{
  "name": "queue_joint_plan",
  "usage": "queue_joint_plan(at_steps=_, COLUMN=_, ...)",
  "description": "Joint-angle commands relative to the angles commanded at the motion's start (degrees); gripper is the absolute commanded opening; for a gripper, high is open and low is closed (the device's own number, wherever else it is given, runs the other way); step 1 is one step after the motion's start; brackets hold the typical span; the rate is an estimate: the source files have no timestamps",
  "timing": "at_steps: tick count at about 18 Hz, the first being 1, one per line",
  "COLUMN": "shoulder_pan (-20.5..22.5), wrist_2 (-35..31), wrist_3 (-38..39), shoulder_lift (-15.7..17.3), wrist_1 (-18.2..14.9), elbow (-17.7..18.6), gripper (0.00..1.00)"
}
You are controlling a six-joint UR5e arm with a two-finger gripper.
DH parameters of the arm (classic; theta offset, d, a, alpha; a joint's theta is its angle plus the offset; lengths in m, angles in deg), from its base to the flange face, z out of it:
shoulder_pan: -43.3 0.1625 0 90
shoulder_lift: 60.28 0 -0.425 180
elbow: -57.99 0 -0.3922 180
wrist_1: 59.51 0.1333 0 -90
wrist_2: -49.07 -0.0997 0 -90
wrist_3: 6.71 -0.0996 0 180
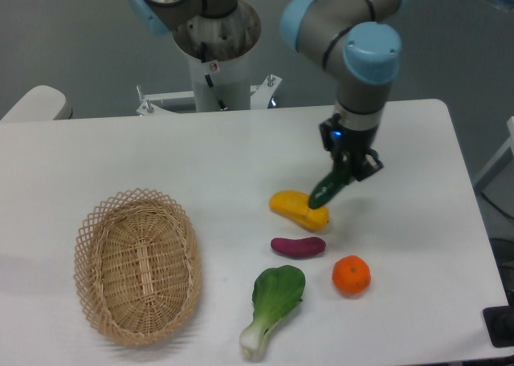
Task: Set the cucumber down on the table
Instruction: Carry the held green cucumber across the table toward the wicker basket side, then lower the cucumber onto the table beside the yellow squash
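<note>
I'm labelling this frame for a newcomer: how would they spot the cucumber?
Follow the arm to its gripper over the white table. The cucumber hangs tilted from it, above the yellow fruit. It is the only slim, dark green item.

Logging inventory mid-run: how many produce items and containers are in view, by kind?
Cucumber, held in the end effector: 1
Yellow fruit: 1
Purple sweet potato: 1
Orange: 1
Bok choy: 1
Wicker basket: 1
Total: 6

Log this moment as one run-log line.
pincer: shut on cucumber | cucumber: tilted, lower tip over yellow fruit | table: cucumber not yet laid down | basket: empty
</note>
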Motion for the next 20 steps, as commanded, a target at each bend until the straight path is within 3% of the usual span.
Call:
queue_joint_plan(at_steps=4, shoulder_pan=-4.6, wrist_2=0.0, wrist_3=16.9, shoulder_lift=0.7, wrist_1=0.4, elbow=2.7, gripper=0.21)
queue_joint_plan(at_steps=8, shoulder_pan=-9.8, wrist_2=-0.1, wrist_3=26.8, shoulder_lift=-2.6, wrist_1=1.4, elbow=2.5, gripper=0.21)
queue_joint_plan(at_steps=12, shoulder_pan=-11.6, wrist_2=-0.2, wrist_3=28.3, shoulder_lift=-6.1, wrist_1=5.1, elbow=3.0, gripper=0.22)
queue_joint_plan(at_steps=20, shoulder_pan=-11.6, wrist_2=-1.0, wrist_3=28.0, shoulder_lift=-8.1, wrist_1=5.2, elbow=2.9, gripper=0.26)
